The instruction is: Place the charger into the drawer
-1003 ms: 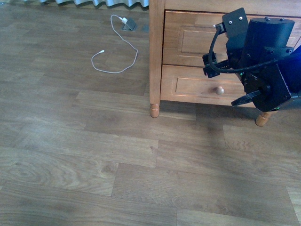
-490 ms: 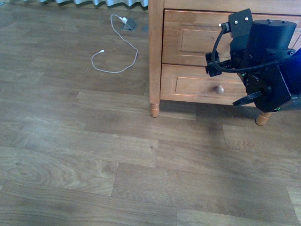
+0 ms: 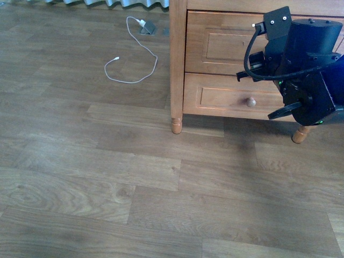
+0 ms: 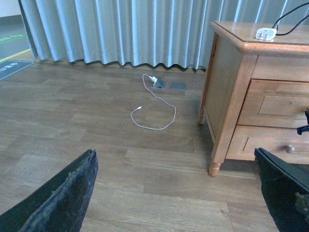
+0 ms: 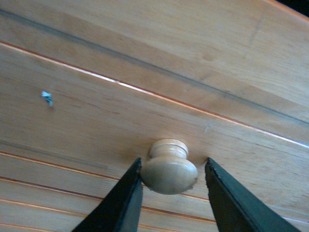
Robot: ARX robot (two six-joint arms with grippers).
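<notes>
Right pincer (image 5: 173, 164) stands at the front of the honey-coloured wooden dresser (image 3: 178, 64), its two dark fingers (image 5: 123, 203) spread to either side of a round, pale wooden knob (image 5: 169, 170). One finger lies against the knob's side, while a narrow gap shows between the knob and the other finger, so the jaws are parted and have not closed on it. In the front view the black right arm (image 3: 301, 64) covers the middle of the dresser's upper, taller drawer (image 3: 220, 43), which has a recessed panel front and sits fully pushed in. The shallower lower drawer (image 3: 215, 97) is shut too, and its own knob (image 3: 250, 101) is free, just below the arm.

The small white rectangular charger (image 4: 266, 33) lies on top of the dresser, near the front edge, with its thin black cable (image 4: 289, 14) running off toward the back. It is outside the drawer and neither pincer touches it.

Left pincer (image 4: 174, 152) is held well away from the dresser, out over the brown wood-plank floor (image 3: 107, 177), with its fingers (image 4: 63, 198) wide apart and nothing between them.

Beyond the dresser's front corner leg (image 3: 177, 125), a long thin white cable (image 3: 129, 83) curls across the floor, and its white plug (image 3: 141, 23) sits at a grey floor socket (image 3: 149, 28). Pale pleated curtains (image 4: 120, 29) hang behind the dresser.
</notes>
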